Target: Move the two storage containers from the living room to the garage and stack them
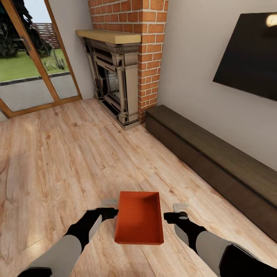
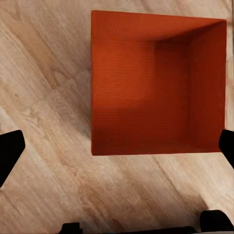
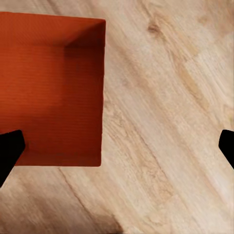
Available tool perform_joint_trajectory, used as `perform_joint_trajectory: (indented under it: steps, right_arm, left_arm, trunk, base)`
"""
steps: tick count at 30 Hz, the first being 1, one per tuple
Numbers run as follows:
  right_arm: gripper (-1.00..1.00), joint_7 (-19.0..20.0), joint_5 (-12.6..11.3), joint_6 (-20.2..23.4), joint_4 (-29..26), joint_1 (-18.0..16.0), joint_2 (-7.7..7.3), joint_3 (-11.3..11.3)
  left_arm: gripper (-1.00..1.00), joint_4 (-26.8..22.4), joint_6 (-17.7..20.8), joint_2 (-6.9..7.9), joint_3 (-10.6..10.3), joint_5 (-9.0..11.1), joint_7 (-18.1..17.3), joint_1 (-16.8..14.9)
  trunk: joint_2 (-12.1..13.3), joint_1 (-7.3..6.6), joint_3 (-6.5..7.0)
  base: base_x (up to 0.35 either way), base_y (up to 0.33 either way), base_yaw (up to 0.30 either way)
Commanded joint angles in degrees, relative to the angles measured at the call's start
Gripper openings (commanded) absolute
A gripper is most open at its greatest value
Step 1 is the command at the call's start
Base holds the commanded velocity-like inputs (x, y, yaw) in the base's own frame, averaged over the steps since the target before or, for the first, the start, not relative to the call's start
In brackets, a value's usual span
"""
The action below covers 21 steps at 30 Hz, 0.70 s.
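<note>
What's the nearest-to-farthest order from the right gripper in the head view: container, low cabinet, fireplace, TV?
From the right gripper:
1. Storage container, just beside it, between both grippers on the wood floor.
2. Low cabinet, along the right wall.
3. TV, on the wall above the cabinet.
4. Fireplace, farthest off.

An orange-red storage container (image 2: pixel 156 85) is sitting open and empty on the light wood plank floor (image 2: pixel 44 87), its ribbed walls showing. The left gripper's (image 2: pixel 119 146) dark fingertips (image 2: pixel 9 151) are standing wide apart, one beside the container's corner.
</note>
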Motion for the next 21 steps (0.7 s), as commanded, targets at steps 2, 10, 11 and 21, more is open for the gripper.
perform_joint_trajectory:
  steps: [2,10,11,21]
  right_arm:
    - [1.0,-0.36,-0.51,-1.23,0.38,-0.09,1.37,0.45]
    - [1.0,-0.4,-0.61,-4.0,0.74,-0.13,3.43,0.53]
    - [1.0,-0.4,-0.56,-4.24,0.73,-0.13,4.28,0.49]
    - [1.0,-0.4,-0.37,-6.08,0.69,-0.13,4.65,0.36]
  left_arm:
    - [1.0,0.98,-0.49,-2.22,0.03,-2.82,2.6,-0.35]
    - [1.0,2.44,-1.38,-4.49,0.17,-4.56,6.2,-0.56]
    - [1.0,2.48,-1.41,-4.53,0.16,-4.57,6.33,-0.59]
    - [1.0,2.51,-1.41,-4.27,0.11,-4.51,6.7,-0.66]
  trunk:
    - [-0.07,0.02,-0.07]
    - [-0.07,0.02,-0.07]
    - [-0.07,0.02,-0.07]
    - [-0.07,0.02,-0.07]
  base:
    - [0.0,0.0,0.0]
    - [0.0,0.0,0.0]
    - [0.0,0.0,0.0]
    - [0.0,0.0,0.0]
